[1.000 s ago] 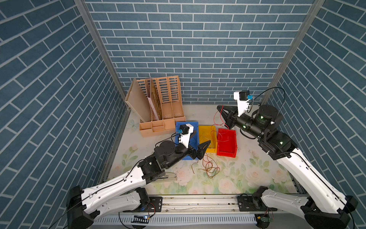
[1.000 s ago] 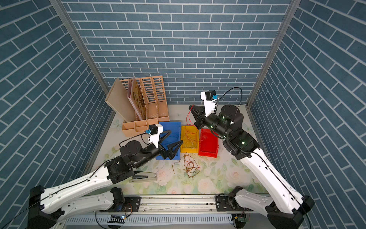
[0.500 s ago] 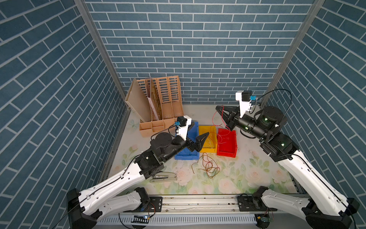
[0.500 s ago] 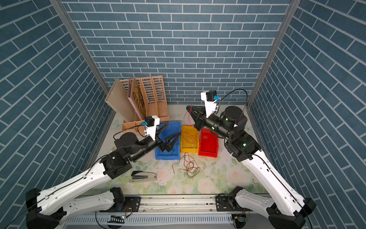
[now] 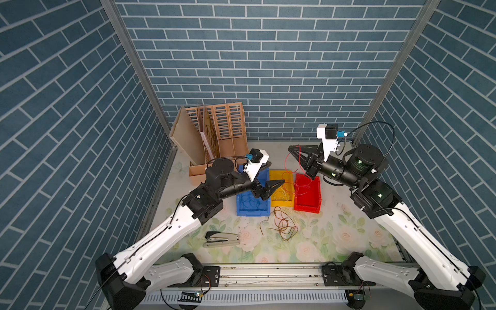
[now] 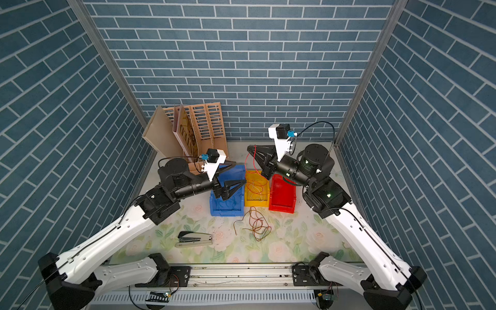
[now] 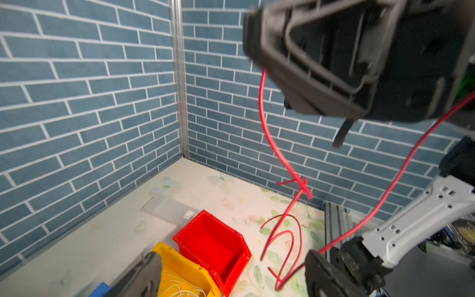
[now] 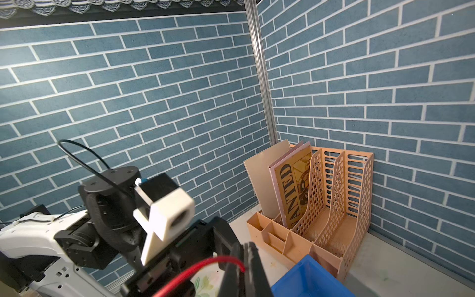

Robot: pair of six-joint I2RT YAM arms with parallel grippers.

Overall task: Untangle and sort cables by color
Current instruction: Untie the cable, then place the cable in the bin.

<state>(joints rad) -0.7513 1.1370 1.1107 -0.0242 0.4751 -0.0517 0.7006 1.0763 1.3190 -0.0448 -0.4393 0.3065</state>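
My right gripper (image 5: 291, 148) (image 8: 244, 248) is raised behind the bins and shut on a red cable (image 5: 285, 166) (image 7: 272, 144). That cable hangs in loops toward the red bin (image 5: 307, 206). My left gripper (image 5: 276, 173) (image 7: 232, 277) is open above the blue bin (image 5: 252, 212) and yellow bin (image 5: 280, 203), pointing at the hanging cable. In the left wrist view the red loops show between its fingers; contact cannot be told. Blue cables (image 5: 249, 201) lie in the blue bin and whitish cables (image 5: 281, 194) in the yellow one. A red-brown cable (image 5: 281, 225) lies tangled on the mat.
A tan file organizer (image 5: 214, 134) (image 8: 334, 192) stands in the back left corner, close behind the blue bin. A stapler (image 5: 222, 239) lies on the floral mat near the front left. Brick-pattern walls close in three sides.
My left gripper has risen and moved back from the front of the bins toward the hanging red cable, its jaws narrowing slightly. The right gripper has shifted a little to the left, still holding the cable.
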